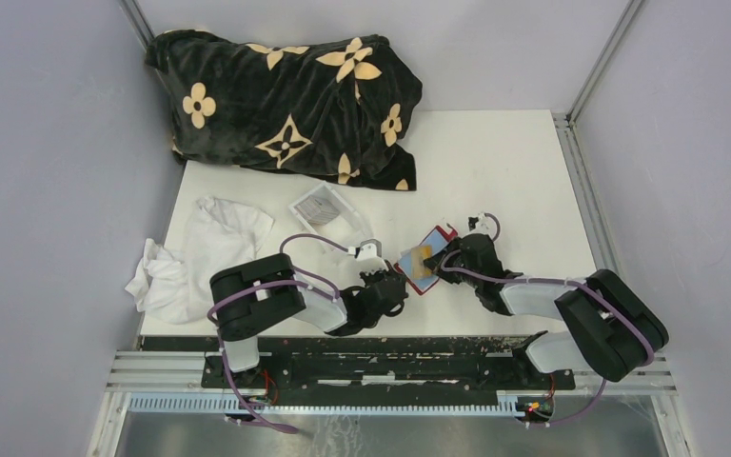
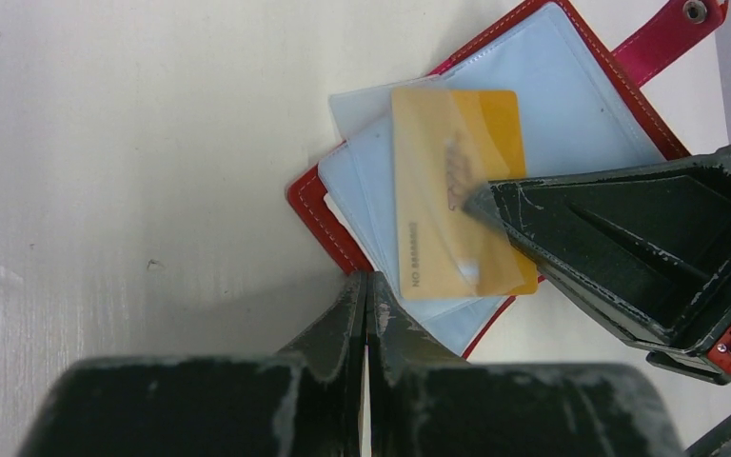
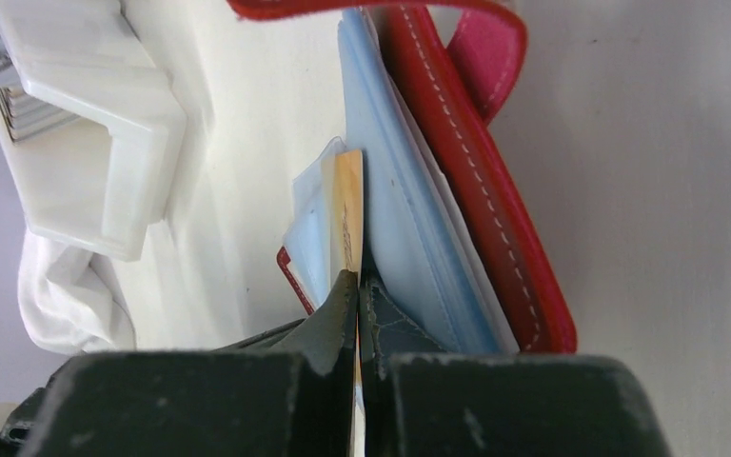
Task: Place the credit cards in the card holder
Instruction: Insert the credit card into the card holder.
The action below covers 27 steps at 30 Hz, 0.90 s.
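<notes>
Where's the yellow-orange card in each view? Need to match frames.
Top external: yellow-orange card on the open card holder, between the arms.
Left wrist: centre frame, face up.
Right wrist: edge-on, in the right pincer.
Shared landmark: the card holder's red edge.

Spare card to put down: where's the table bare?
Bare: the table at far right, between blanket and right edge. Crowded: middle, where left gripper and right gripper, holding a yellow card, meet at the card holder; left, clear box and white cloth.
</notes>
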Tool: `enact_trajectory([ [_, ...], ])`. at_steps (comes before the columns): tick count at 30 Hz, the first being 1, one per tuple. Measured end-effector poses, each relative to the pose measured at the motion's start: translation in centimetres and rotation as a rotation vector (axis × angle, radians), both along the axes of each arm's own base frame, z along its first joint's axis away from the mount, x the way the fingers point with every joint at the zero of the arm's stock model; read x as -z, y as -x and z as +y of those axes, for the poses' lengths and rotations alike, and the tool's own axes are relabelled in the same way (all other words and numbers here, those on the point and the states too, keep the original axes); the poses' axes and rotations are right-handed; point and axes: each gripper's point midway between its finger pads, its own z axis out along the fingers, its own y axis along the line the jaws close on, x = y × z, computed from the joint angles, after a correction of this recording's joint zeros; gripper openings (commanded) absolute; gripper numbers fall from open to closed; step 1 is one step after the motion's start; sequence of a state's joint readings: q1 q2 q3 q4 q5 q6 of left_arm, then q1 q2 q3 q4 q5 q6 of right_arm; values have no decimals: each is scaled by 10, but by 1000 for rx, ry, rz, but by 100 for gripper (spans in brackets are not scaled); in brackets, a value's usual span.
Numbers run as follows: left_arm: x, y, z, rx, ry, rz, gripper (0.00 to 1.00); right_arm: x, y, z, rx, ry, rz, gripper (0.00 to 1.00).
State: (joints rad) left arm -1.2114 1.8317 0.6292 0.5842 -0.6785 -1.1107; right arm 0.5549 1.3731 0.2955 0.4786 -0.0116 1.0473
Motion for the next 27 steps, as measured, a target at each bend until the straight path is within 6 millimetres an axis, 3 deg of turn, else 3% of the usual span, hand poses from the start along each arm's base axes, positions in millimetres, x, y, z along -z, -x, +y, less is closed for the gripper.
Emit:
enact_trajectory([
  [27,-1,-11,0,-11,-19,26,3,-2,28,0,-196,110,37,1],
])
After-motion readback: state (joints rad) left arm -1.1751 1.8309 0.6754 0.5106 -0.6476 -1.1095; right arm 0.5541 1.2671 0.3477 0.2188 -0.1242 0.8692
